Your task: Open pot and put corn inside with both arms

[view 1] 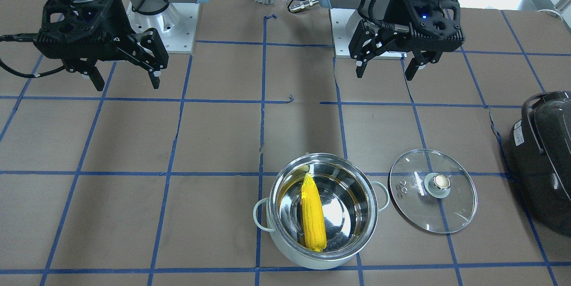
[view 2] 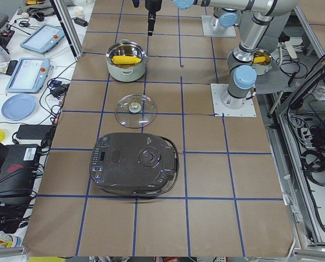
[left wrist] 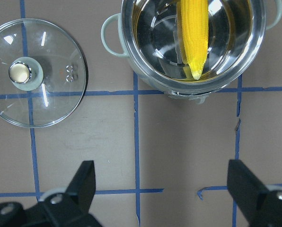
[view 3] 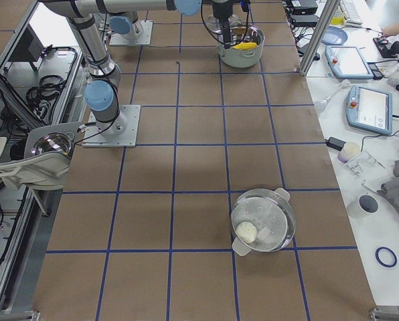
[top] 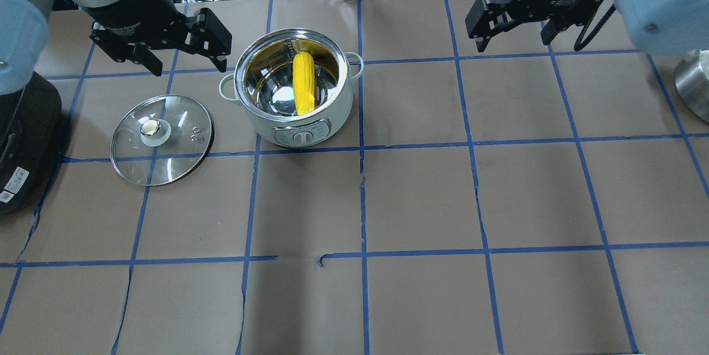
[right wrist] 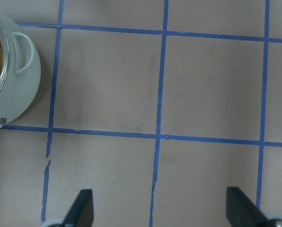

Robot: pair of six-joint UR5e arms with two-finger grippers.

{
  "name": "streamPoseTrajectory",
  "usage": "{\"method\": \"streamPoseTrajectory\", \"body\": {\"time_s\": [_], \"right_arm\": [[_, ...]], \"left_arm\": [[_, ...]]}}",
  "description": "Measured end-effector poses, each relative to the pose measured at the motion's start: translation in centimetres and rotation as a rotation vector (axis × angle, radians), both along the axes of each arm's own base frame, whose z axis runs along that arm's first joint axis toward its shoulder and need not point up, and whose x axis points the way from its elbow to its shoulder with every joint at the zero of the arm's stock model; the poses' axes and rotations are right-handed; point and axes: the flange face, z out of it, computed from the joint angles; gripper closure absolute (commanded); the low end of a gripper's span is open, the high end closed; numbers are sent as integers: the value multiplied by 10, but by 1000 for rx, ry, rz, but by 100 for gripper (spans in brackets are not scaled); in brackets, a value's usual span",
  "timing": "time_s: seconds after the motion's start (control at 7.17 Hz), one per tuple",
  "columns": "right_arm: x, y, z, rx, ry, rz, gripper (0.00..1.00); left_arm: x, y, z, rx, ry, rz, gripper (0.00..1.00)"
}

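The pot (view 1: pixel 321 259) stands open on the table, steel inside and pale mint outside; it also shows in the overhead view (top: pixel 299 130). The yellow corn (view 1: pixel 312 212) lies inside it, leaning on the rim, and shows too in the overhead view (top: pixel 303 83) and the left wrist view (left wrist: pixel 194 33). The glass lid (view 1: pixel 450 210) lies flat on the table beside the pot, knob up, as in the overhead view (top: pixel 166 155). My left gripper (view 1: pixel 388 65) is open and empty, raised above the table behind the lid. My right gripper (view 1: pixel 125 76) is open and empty, raised well away from the pot.
A dark rounded appliance (view 1: pixel 544 156) sits at the table's end beyond the lid, also seen in the overhead view (top: pixel 22 139). A second pot (view 3: pixel 263 221) stands far off near the table's other end. Blue tape lines grid the brown table cover.
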Motion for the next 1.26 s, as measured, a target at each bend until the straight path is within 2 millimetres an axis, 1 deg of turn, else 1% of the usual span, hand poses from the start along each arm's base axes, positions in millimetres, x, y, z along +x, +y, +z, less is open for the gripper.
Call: {"method": "streamPoseTrajectory", "body": {"time_s": [0.28, 0.84, 1.26], "right_arm": [[0, -1, 0, -11, -1, 0, 0], [0, -2, -1, -9, -3, 0, 0], [0, -2, -1, -9, -2, 0, 0]], "left_arm": [[2, -1, 0, -4, -1, 3, 0], [11, -4, 3, -31, 2, 21, 0], [14, -5, 0, -28, 5, 28, 0]]}}
